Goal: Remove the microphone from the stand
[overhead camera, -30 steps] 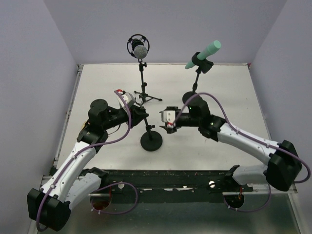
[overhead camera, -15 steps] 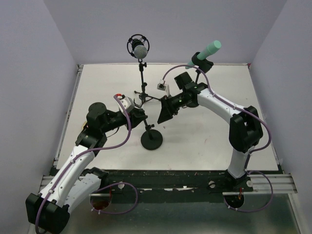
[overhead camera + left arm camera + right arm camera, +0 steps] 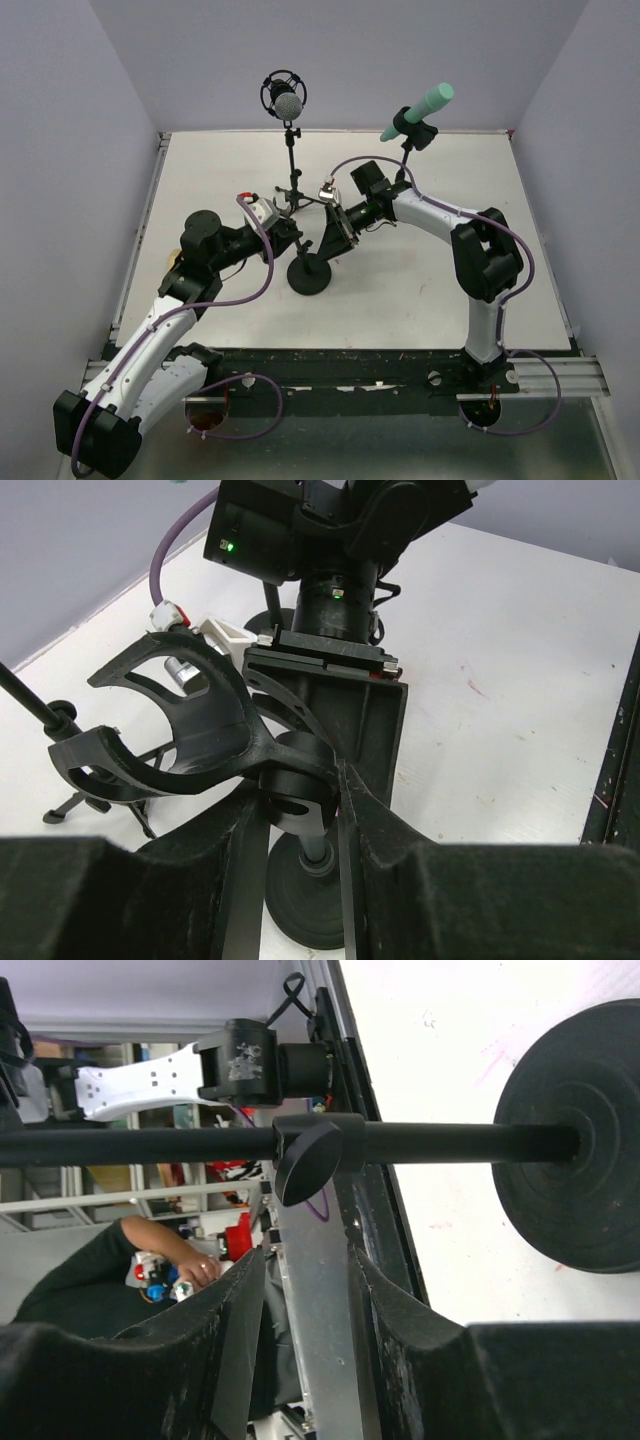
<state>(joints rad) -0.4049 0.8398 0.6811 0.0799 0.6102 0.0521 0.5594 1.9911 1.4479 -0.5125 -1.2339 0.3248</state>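
left hand clamps centre stand at the joint under its clip | right hand jaws parted, apparently short of the pole | teal microphone on rear-right stand, grey microphone on rear stand | 2 on stands

Crowding the round-base stand, left tool and right tool leave table rightward open.

Matt black stand, probably metal

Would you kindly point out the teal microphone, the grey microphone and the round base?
Teal microphone (image 3: pixel 428 102): top external view, middle of its handle.
Grey microphone (image 3: pixel 288 103): top external view, its grille.
Round base (image 3: pixel 312 287): top external view, near side of the disc.
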